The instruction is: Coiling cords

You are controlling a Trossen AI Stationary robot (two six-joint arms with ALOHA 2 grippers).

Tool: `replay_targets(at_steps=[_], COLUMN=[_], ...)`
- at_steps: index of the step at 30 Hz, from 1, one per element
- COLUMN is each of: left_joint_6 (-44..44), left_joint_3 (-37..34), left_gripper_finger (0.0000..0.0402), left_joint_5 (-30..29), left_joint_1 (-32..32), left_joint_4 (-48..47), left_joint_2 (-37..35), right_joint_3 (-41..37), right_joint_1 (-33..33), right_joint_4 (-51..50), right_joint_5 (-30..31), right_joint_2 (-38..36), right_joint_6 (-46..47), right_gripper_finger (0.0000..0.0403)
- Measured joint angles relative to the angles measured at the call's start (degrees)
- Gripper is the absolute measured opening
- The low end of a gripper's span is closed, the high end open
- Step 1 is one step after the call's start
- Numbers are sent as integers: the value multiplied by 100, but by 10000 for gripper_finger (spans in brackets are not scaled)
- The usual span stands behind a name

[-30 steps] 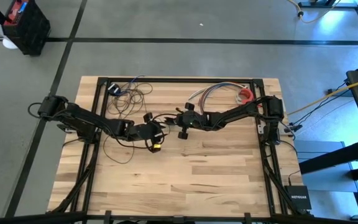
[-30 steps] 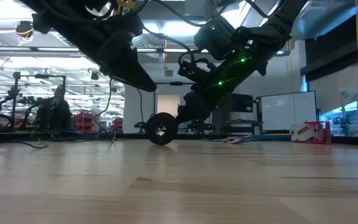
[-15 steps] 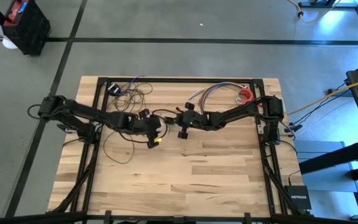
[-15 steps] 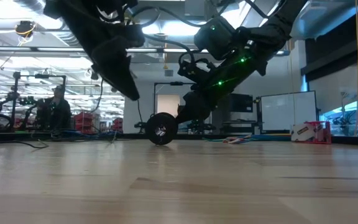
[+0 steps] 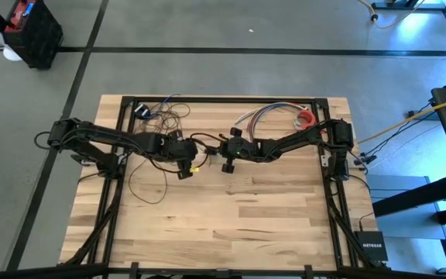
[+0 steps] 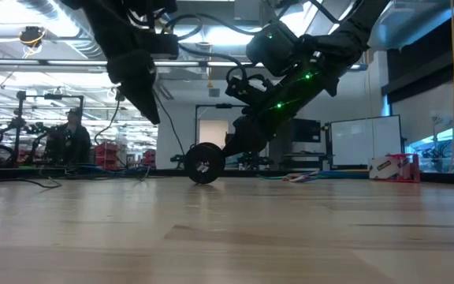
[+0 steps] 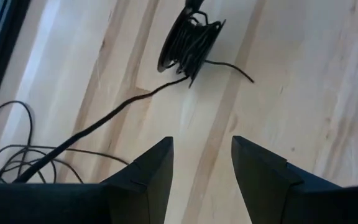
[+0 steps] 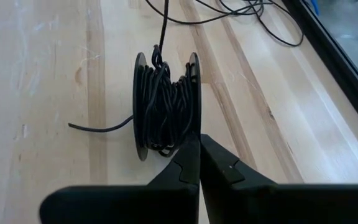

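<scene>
1. Right gripper (image 8: 199, 144): fingers pressed together, tips touching the rim of the spool (image 8: 166, 106), which stands on edge on the table (image 8: 36, 81) just ahead of them. Whether they pinch a flange or only steady it, I cannot tell.
2. The spool carries a thick, untidy wrap of the cords (image 8: 164, 93). One short free end sticks out sideways from the wrap and lies on the wood; a longer run leaves the top of the spool and heads away from the gripper.
3. Left gripper (image 7: 202, 163): fingers spread apart, nothing between them, hovering above the table. The spool lies ahead of it, well apart, with a strand trailing from it past the fingers toward the slack.
4. Beyond both, toward the far edge of the table in the high view, lies the unwound tangle of loops (image 5: 161, 116) (not yet coiled).
5. Handling judgement: the wire looks thin, light and limp, with enough spring to hold loops and snag on itself. It should slip through a loose pinch, so take it firmly, close to the spool where it runs straight.
6. The spool on edge probably rolls easily; hold it by a flange (not the wraps).
</scene>
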Motion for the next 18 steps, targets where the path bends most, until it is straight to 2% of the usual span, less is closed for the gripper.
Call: replay_targets(at_steps=[11,15,18], left_joint_6=[-127,-344,-176], left_joint_3=[-48,-50,-52], left_gripper_finger=[155,155,155], left_joint_5=[316,-205,-244], left_joint_1=[307,453,509], left_joint_4=[40,198,190], left_joint_2=[143,164,164], right_joint_3=[0,0,2], right_joint_1=[0,0,-2], right_joint_4=[-1,2,2], right_joint_5=[2,0,1], right_joint_2=[0,0,0], right_joint_6=[-7,-4,-7], right_gripper_finger=[5,5,5])
